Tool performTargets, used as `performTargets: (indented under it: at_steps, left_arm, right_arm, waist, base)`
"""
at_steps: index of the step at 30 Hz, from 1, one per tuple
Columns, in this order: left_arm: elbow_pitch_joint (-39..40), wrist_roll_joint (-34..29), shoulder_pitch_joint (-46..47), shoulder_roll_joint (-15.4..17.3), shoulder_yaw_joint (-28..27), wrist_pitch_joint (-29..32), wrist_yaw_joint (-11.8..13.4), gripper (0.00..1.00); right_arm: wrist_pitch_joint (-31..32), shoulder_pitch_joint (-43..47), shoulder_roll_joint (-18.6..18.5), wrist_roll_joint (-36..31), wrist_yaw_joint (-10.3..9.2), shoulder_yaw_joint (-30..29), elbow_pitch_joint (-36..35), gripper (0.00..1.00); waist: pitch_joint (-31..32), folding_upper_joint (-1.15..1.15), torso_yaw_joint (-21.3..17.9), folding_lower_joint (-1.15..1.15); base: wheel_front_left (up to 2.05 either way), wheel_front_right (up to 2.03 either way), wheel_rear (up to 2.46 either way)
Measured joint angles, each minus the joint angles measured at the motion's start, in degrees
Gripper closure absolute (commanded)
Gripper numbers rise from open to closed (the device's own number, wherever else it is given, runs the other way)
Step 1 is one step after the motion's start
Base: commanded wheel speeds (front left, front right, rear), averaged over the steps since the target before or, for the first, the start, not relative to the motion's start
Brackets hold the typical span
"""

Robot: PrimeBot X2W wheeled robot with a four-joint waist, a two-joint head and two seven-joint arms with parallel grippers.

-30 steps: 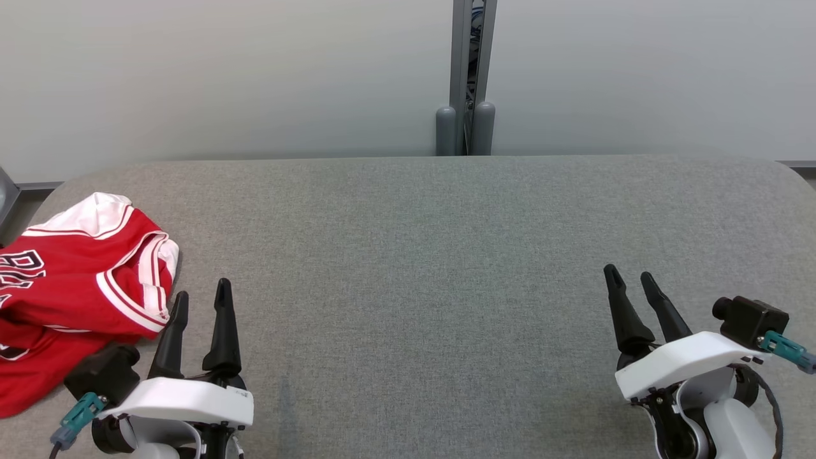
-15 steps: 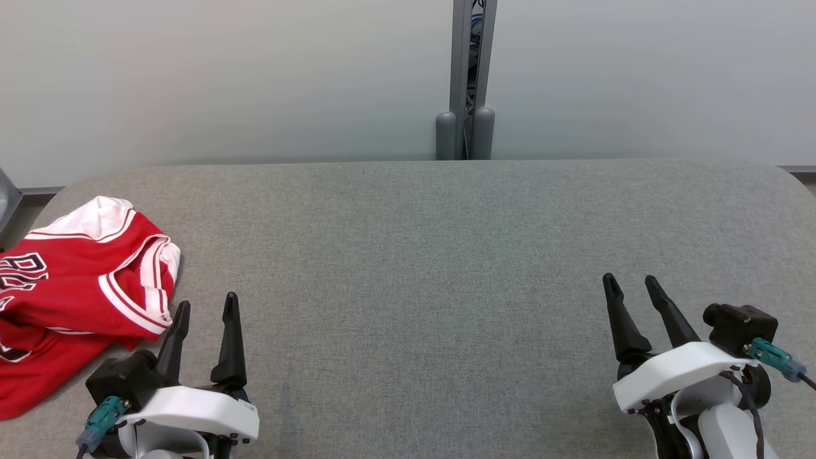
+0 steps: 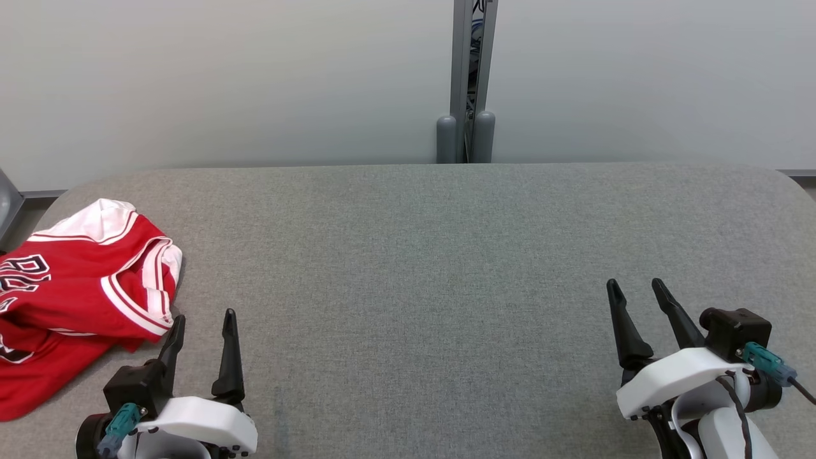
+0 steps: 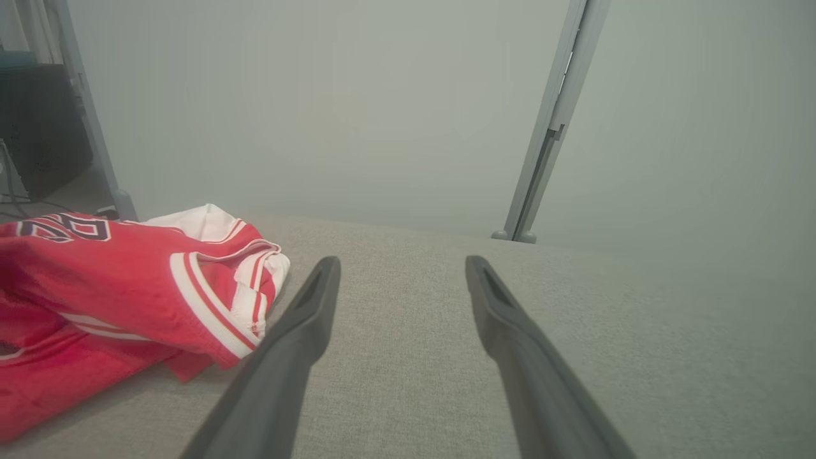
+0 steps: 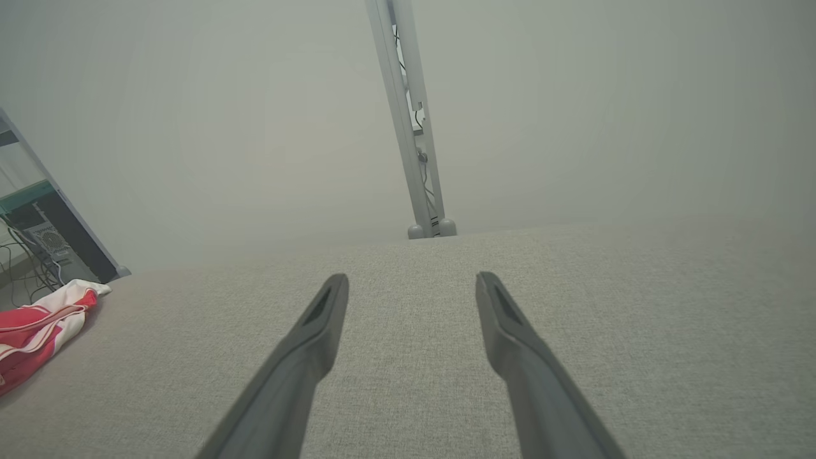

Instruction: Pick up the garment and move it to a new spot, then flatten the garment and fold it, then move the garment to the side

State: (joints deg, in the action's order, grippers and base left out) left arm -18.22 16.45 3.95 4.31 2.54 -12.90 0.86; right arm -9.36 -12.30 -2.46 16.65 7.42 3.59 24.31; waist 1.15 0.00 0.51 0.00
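Garment (image 3: 76,287), a red jersey, lies in rumpled layers at the left edge of the worktop (image 3: 446,255), just beside the left gripper (image 3: 204,314), which like the right gripper (image 3: 634,281) stands fully open and empty, so picking up, flattening and folding all seem left to do.

The crumpled red-and-white fabric jersey (image 3: 83,280) lies on the left end of the grey fabric-covered table (image 3: 408,255). The dark-fingered left gripper (image 3: 204,316) sits over the table's front left, just beside the jersey. The dark-fingered right gripper (image 3: 634,282) sits over the table's front right. An upright grey metal post (image 3: 468,83) stands behind the table's far edge, mid-width.
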Motion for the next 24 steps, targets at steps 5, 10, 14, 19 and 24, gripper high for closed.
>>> performTargets:
  at_steps: [5,10,14,19,24]
  left_arm:
    - [0.0,-2.3,0.0,0.2,0.3,-0.3,0.6,0.0]
    - [-0.4,-4.3,0.0,0.4,0.7,-0.5,0.9,0.0]
    - [-0.4,-6.7,0.0,0.8,1.1,-0.3,2.1,0.0]
    - [0.0,-9.0,0.0,1.1,1.5,0.1,3.1,0.0]
    - [0.6,-10.4,-0.3,1.2,1.8,0.1,3.2,0.0]
  right_arm:
    - [-0.2,0.1,0.0,-1.7,0.0,-0.1,-0.2,0.0]
    - [-0.3,0.5,-0.1,-3.7,0.0,-0.1,-0.5,0.0]
    - [-0.5,0.9,-0.1,-5.4,0.01,0.2,-0.9,0.0]
    - [-0.5,1.2,-0.1,-7.5,0.01,0.6,-1.4,0.0]
    - [-0.5,1.5,-0.1,-9.4,0.01,0.9,-2.0,0.0]
  waist:
    - [0.1,0.0,0.0,0.0]
    - [0.3,0.0,0.0,0.0]
    - [0.4,0.0,0.1,0.0]
    - [0.6,0.0,0.2,0.0]
    - [0.8,0.0,0.2,0.0]
  base:
    - [0.0,0.0,0.0]
    - [0.0,0.0,0.0]
    - [0.0,0.0,0.0]
    - [0.0,0.0,0.0]
    - [0.0,0.0,0.0]
